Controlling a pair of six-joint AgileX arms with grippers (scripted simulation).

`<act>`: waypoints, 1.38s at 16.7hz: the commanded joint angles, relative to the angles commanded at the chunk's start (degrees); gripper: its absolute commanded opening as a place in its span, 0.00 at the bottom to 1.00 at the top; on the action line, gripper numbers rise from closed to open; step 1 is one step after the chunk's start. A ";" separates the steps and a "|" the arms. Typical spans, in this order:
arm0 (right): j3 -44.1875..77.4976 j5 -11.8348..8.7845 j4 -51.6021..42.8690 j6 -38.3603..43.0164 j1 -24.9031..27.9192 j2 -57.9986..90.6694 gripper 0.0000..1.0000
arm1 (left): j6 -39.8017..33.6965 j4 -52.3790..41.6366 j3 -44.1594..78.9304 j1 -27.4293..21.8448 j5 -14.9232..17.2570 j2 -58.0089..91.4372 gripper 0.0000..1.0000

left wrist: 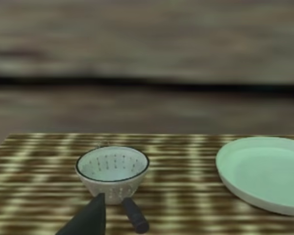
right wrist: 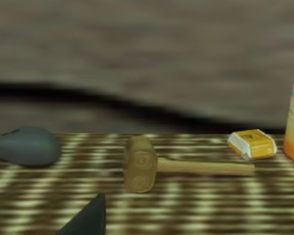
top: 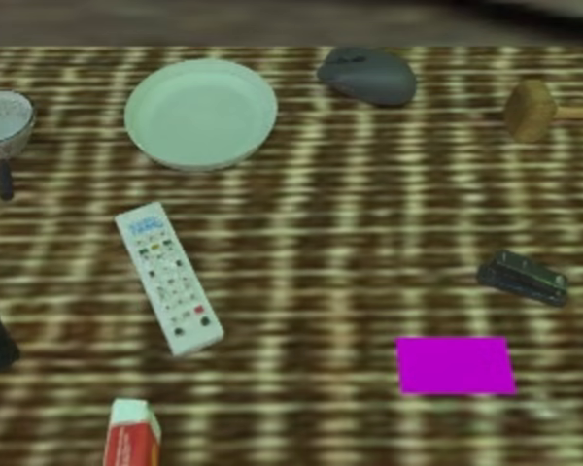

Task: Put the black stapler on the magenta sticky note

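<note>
Two arms on duty and neither has touched a thing yet; sweeping the top view from nine o'clock across: a small colander [top: 2, 121] with a dark handle sits at the far left edge, and below it the left arm shows only as a dark shape at the left edge, parked; its claw [left wrist: 88, 218] shows just a dark tip in its wrist view, so how wide it stands I cannot tell; next comes the pale green plate [top: 201, 113] toward eleven o'clock, the white remote [top: 168, 277] lying slantwise below it, a red-and-white carton [top: 131, 435] at seven o'clock; then the grey mouse [top: 367, 76] at one o'clock and the wooden mallet [top: 531, 109] at two; now the business end: the black stapler [top: 523, 277] lies on the counter [top: 321, 223] out at three o'clock, long axis nearly left-to-right with a slight tilt, and the magenta sticky note [top: 456, 365] sits apart from it toward five o'clock, bare; the stapler lies up and right of the note, so the carry runs toward seven o'clock; the right claw [right wrist: 85, 218] is out of the top view, only a dark tip showing, spread unknown; being on that side, the right arm looks the nearer candidate.
</note>
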 joint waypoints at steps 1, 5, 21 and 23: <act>0.00 0.00 0.00 0.00 0.00 0.00 1.00 | 0.00 0.00 0.00 0.00 0.00 0.00 1.00; 3.54 -0.12 -2.68 -2.02 0.80 3.54 1.00 | 0.00 0.00 0.00 0.00 0.00 0.00 1.00; 71.10 0.56 -52.09 -38.47 12.95 89.14 1.00 | 0.00 0.00 0.00 0.00 0.00 0.00 1.00; 78.81 0.56 -57.69 -42.62 14.38 98.48 1.00 | 0.00 0.00 0.00 0.00 0.00 0.00 1.00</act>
